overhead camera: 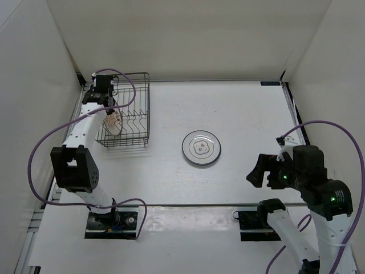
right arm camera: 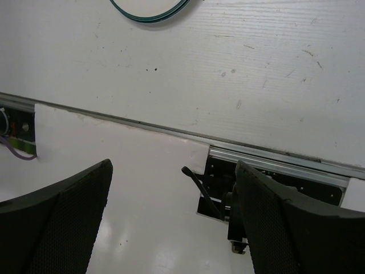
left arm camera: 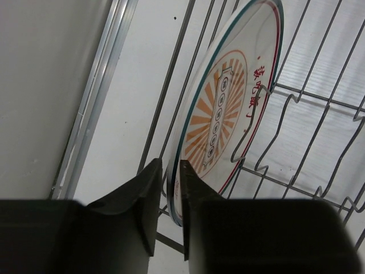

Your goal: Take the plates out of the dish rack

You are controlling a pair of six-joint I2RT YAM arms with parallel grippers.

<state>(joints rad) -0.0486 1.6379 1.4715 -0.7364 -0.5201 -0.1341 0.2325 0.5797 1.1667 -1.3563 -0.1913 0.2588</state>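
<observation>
The dish rack (overhead camera: 146, 103), a dark wire basket, sits at the far left. A white plate with an orange sunburst pattern (left arm camera: 228, 103) stands on edge between the rack's tines (left arm camera: 296, 137). From above, that plate (overhead camera: 113, 124) is partly hidden by the arm. My left gripper (left arm camera: 171, 168) reaches down into the rack (overhead camera: 112, 117), its jaws shut on the plate's upper rim. A second plate with a dark grey rim (overhead camera: 201, 148) lies flat mid-table, and its edge (right arm camera: 151, 11) shows in the right wrist view. My right gripper (right arm camera: 174, 165) hangs open and empty at the near right (overhead camera: 259, 171).
White walls enclose the table on three sides, with the left wall close beside the rack. A metal rail (right arm camera: 171, 128) runs along the near edge. The right arm's base mount (right arm camera: 222, 188) lies below my right gripper.
</observation>
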